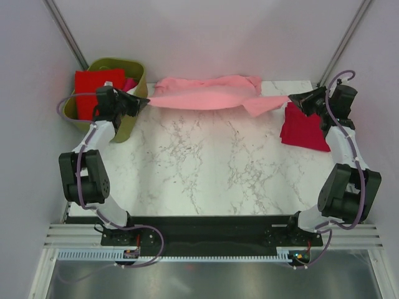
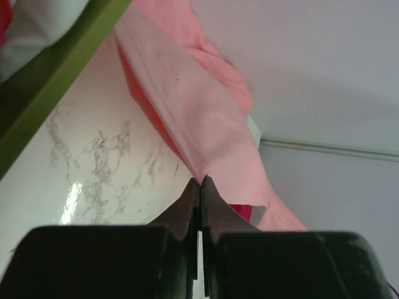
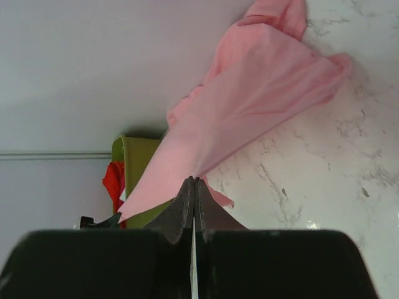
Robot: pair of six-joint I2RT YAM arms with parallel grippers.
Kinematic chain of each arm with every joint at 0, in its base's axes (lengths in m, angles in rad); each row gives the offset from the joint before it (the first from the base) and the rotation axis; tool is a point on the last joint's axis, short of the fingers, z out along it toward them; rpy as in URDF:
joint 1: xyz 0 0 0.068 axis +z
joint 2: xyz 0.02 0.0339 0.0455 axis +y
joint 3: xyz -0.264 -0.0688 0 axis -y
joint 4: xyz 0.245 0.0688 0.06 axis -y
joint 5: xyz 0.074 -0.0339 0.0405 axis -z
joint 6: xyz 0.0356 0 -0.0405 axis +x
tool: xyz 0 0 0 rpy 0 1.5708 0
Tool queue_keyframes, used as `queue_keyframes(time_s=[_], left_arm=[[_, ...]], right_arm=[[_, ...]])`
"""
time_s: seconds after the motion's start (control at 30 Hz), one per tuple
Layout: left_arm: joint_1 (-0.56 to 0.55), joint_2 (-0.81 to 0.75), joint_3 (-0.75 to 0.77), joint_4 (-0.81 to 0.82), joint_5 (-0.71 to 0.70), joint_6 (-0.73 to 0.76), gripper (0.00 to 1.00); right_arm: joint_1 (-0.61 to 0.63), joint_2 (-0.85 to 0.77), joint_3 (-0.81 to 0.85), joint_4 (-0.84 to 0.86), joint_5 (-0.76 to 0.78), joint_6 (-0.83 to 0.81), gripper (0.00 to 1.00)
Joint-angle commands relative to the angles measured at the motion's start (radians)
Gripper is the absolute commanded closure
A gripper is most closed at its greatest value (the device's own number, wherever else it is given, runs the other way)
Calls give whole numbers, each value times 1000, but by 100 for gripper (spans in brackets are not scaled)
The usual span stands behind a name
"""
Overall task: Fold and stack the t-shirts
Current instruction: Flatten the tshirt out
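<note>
A light pink t-shirt (image 1: 206, 94) hangs stretched across the far side of the marble table, held at both ends. My left gripper (image 1: 146, 99) is shut on its left end beside the basket; in the left wrist view the cloth (image 2: 199, 106) rises from the closed tips (image 2: 200, 180). My right gripper (image 1: 293, 99) is shut on the right end, and the pink cloth (image 3: 249, 106) fans away from its tips (image 3: 195, 179). A dark crimson t-shirt (image 1: 304, 128) lies folded at the right edge, under the right arm. Bright red cloth (image 1: 96, 81) sits in the basket.
The olive-green basket (image 1: 134, 78) stands at the far left corner, right behind my left gripper, with red, pink and white cloth inside. The marble table (image 1: 206, 168) runs to the black base rail at the near edge. Grey walls close the back and sides.
</note>
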Motion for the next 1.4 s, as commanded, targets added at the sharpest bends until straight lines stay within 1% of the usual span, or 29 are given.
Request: queue_keyframes(time_s=[0.0,0.13,0.27,0.3,0.37,0.4,0.43,0.5,0.53,0.6,0.63,0.67,0.7,0.8,0.87,0.93,1.07,1.1,1.17,1.23,1.3,1.33,1.37], left_arm=[[-14,-56,-130,191,47,57,98],[-30,-62,-239,226,59,80,98],[-30,-136,-342,225,30,115,98],[-31,-180,-367,225,26,118,98],[-30,-237,-454,221,6,115,98],[-30,-298,-517,221,-7,117,98],[-30,-327,-549,218,-20,117,98],[-28,-387,-630,191,-57,114,98],[-25,-445,-650,170,-71,114,98],[-13,-516,-724,105,-111,114,98],[-10,-589,-753,88,-123,103,98],[-4,-626,-784,79,-142,92,98],[-2,-660,-849,73,-146,78,98],[9,-795,-948,64,-148,49,98],[12,-856,-974,28,-169,52,98],[22,-874,-991,-33,-183,54,98],[84,-869,-1013,-58,-98,52,98],[113,-866,-1025,-61,-84,51,98],[136,-874,-1036,-64,-54,46,98],[159,-889,-1056,-64,-47,40,98],[162,-895,-1060,-53,-50,38,98],[162,-892,-1057,-52,-50,35,98],[162,-892,-1053,-50,-51,35,98]], right_arm=[[6,-73,-62,90,1,-59,100],[10,-86,-140,69,13,-105,100],[10,-144,-189,-34,53,-194,100],[9,-161,-227,-43,67,-211,100],[9,-225,-280,-49,82,-217,100],[9,-250,-331,-52,93,-216,100],[9,-274,-355,-54,96,-217,100],[9,-346,-408,-86,102,-227,100],[10,-374,-424,-100,102,-245,100],[13,-455,-464,-150,101,-266,100],[19,-484,-478,-184,107,-286,100],[27,-547,-490,-199,113,-294,100],[36,-578,-522,-213,122,-299,100],[55,-702,-597,-241,127,-297,100],[56,-782,-622,-282,142,-306,100],[59,-829,-642,-325,157,-311,100],[67,-935,-660,-382,179,-312,100],[68,-946,-660,-393,187,-311,100],[68,-965,-659,-414,193,-316,100],[71,-960,-656,-417,208,-320,100],[75,-923,-653,-381,216,-313,100],[81,-899,-647,-344,225,-306,100],[87,-838,-636,-327,233,-306,100]])
